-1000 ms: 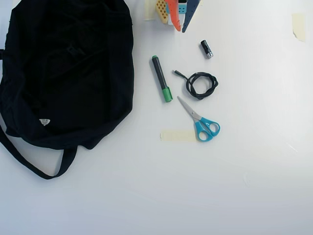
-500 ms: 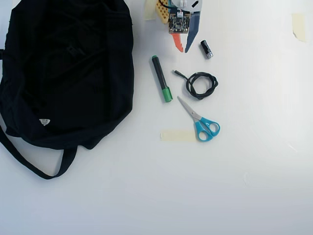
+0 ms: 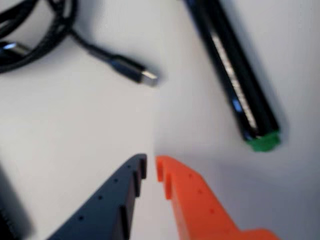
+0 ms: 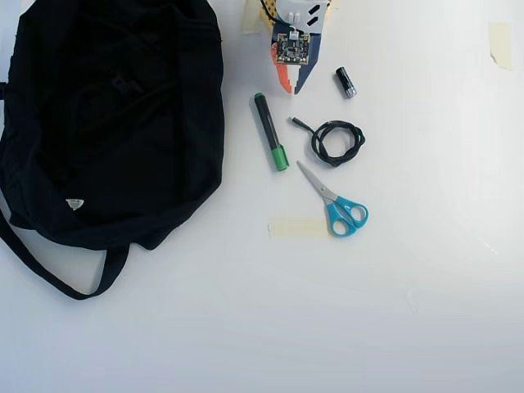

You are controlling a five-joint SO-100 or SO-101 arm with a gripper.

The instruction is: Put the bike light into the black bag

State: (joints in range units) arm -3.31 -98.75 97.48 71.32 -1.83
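Jaws nearly together, holding nothing; gripper [image 3: 151, 167] hovers over bare table [image 4: 246, 311] between marker [image 4: 270, 132] and coiled cable [image 4: 336, 142]. Bike light not visible. Black bag [image 4: 115, 115] at overhead view's left.

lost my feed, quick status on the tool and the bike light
Tool nearly shut, empty, hovering over bare table near the marker and cable. Bike light not visible in either view. Black bag at overhead left, nothing blocking it.
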